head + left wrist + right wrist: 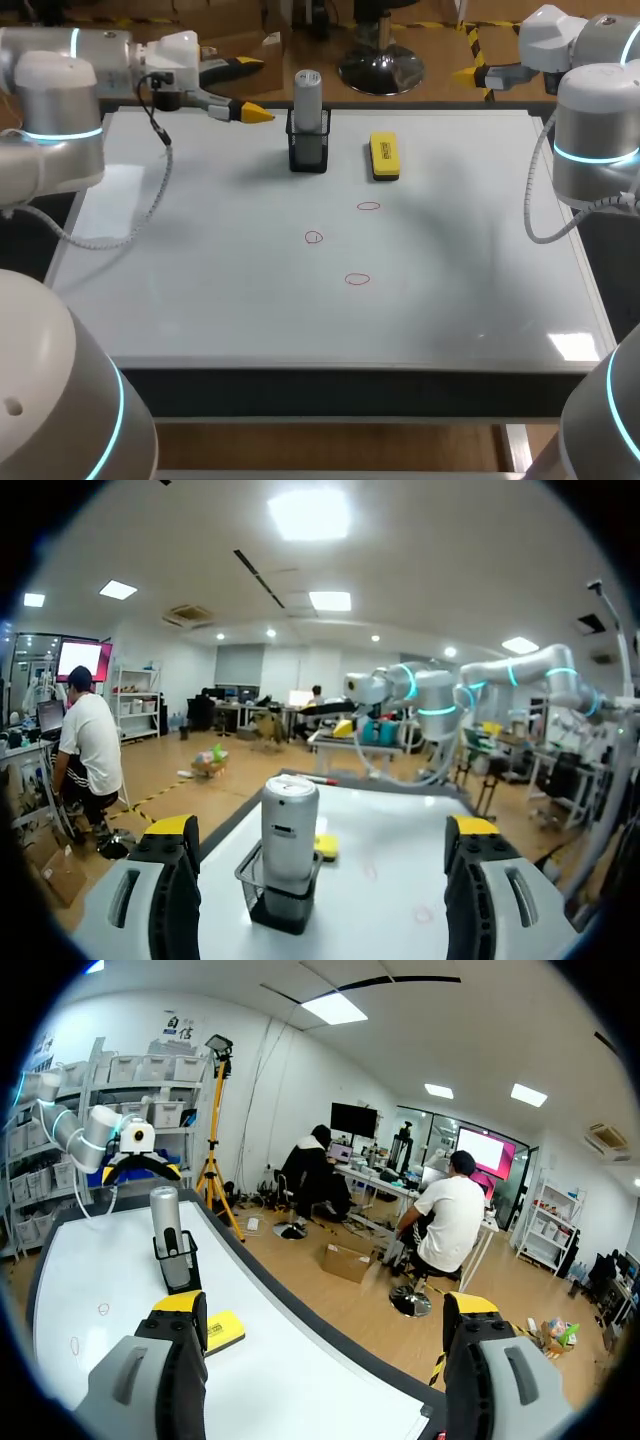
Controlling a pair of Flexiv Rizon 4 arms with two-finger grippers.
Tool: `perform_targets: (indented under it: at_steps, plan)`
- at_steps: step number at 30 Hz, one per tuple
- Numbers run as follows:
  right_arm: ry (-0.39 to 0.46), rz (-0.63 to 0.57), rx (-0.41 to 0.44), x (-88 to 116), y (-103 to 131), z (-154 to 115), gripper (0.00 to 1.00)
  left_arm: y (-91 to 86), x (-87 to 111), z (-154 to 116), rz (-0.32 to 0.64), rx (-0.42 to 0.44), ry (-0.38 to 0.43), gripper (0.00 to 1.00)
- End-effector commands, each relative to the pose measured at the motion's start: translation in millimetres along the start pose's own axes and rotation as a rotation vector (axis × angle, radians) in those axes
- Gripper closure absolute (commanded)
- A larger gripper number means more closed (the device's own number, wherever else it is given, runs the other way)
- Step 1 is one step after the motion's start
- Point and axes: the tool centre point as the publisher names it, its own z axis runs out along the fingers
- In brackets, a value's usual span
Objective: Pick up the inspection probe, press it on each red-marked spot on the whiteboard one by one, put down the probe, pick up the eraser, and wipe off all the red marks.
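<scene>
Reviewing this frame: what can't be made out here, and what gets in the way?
1. Probe: its lower end is hidden inside the black mesh holder in every view.
2. Eraser: in the left wrist view it is mostly hidden behind the probe and holder.
3. Red marks: three show in the head view. They are too faint to count in the left wrist view, and only two show in the right wrist view.

probe: lower part hidden in holder | eraser: mostly behind holder, left wrist view
</scene>
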Motion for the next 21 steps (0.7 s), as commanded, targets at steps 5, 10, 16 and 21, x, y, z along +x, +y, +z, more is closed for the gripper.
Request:
perform_targets:
  at_steps: [5,10,16,21]
  plan:
    - [0.001,0.000,0.001,-1,0,0,0.00,12.0,-6.7,31,0.001,0.004,0.010,0.00]
    - [0.001,0.000,0.001,-1,0,0,0.00,18.0,-12.0,45,-0.003,0.003,0.010,0.00]
    - [0.001,0.000,0.001,-1,0,0,0.00,24.7,-15.0,64,-0.009,0.009,0.010,0.00]
    - [0.001,0.000,0.001,-1,0,0,0.00,30.5,-18.0,77,-0.014,0.011,0.014,0.00]
